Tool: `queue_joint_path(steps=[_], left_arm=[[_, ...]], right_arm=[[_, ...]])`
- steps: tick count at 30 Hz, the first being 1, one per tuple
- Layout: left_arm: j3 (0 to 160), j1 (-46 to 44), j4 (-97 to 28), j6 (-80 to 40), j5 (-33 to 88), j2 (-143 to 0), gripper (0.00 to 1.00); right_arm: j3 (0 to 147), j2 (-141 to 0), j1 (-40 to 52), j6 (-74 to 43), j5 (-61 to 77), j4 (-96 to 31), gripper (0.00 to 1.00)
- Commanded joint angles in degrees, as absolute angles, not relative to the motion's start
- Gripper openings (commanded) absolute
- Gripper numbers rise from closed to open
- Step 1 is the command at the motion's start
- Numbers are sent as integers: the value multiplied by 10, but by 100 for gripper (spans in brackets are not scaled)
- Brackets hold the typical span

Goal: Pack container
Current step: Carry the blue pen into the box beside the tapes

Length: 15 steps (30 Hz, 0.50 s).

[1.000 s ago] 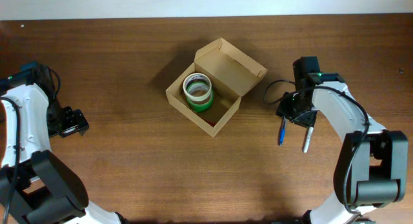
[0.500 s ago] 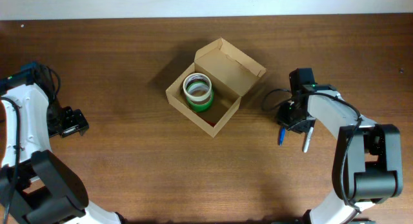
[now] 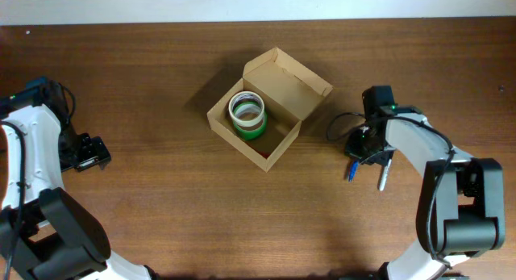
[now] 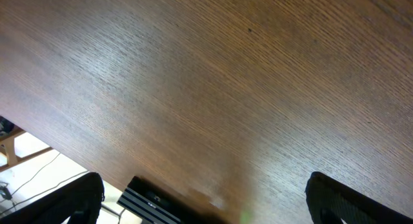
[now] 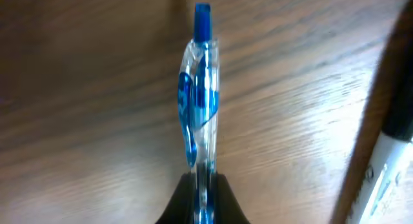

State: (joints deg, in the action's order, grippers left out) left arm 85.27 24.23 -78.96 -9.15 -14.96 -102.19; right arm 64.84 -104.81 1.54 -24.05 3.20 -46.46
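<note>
One change — right hand [image 5: 203, 197] has closed on the blue pen [image 5: 199, 88]; left hand [image 3: 90, 153] gapes wide.

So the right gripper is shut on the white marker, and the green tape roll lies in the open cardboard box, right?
No: the right gripper is shut on the clear blue plastic pen, as the right wrist view shows. The white marker lies beside it, ungripped. The rest is correct.

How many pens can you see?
2. The blue pen is pinched in the fingers of the right gripper. The white marker pen lies on the table right beside it. Others could be hidden inside the container.
</note>
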Motion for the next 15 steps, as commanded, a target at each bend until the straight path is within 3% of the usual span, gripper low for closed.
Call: queue_joint_path(steps=[1,9,15], left_arm=[[850,244,-788,-85,-147,-1017,100],[850,244,-788,-85,-147,-1017,100],[850,244,-788,-85,-147,-1017,100]], right_arm=[[770,-995,19,-138,104,-511,4],[1151,-975,58,-48,128,-732,4],[1221,-981,194,10,51,-787,4]])
